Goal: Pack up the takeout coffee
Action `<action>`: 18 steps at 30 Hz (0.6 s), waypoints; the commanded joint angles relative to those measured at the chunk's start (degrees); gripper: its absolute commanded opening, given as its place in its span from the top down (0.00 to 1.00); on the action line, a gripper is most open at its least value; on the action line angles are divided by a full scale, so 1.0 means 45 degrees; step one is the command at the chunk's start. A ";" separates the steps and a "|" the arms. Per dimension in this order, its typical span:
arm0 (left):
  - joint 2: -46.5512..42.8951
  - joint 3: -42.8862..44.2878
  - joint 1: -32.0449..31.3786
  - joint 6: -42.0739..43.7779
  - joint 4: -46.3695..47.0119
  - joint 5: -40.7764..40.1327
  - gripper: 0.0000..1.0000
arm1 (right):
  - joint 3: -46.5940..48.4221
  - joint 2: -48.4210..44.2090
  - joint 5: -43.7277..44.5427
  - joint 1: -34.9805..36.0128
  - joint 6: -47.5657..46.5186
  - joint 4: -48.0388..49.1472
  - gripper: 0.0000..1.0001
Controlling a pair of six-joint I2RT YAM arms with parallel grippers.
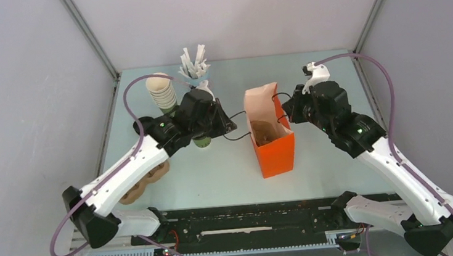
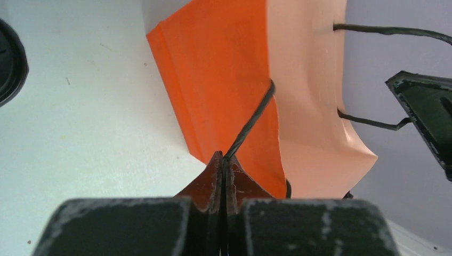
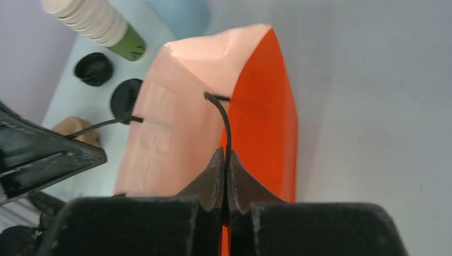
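Note:
An orange paper bag (image 1: pixel 273 145) stands open at the table's middle, with a brown insert inside. My left gripper (image 1: pixel 231 126) is shut on the bag's left black cord handle (image 2: pixel 250 125), as the left wrist view (image 2: pixel 223 160) shows. My right gripper (image 1: pixel 289 113) is shut on the right cord handle (image 3: pixel 226 128), as the right wrist view (image 3: pixel 224 157) shows. The takeout coffee (image 1: pixel 202 142), a small green cup, stands on the table left of the bag, mostly hidden under my left wrist. Its black lid (image 3: pixel 125 98) peeks out behind the bag's edge.
A stack of cream-and-green cups (image 1: pixel 162 91) and a light blue cup of white sticks (image 1: pixel 195 69) stand at the back left. A loose black lid (image 3: pixel 94 68) lies near the stack. A brown cardboard carrier (image 1: pixel 148 178) lies under my left arm.

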 commanded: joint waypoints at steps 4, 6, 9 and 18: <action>0.0417 0.3790 0.0176 0.0581 -0.0083 0.1876 1.00 | 0.2073 -0.1149 0.0541 0.0166 -0.0490 -0.0907 1.00; -0.0080 0.3722 0.0063 0.0360 0.0181 0.1839 1.00 | 0.2391 -0.1355 0.0539 0.0504 -0.0402 -0.1038 1.00; -0.0877 0.2481 0.0121 0.0090 0.0610 0.1236 1.00 | 0.1762 -0.1495 0.0507 0.0649 -0.0195 -0.0674 1.00; -0.0700 0.0061 0.1272 0.0111 0.0496 0.1684 1.00 | 0.0218 -0.0043 -0.0733 -0.0571 0.0163 0.0163 1.00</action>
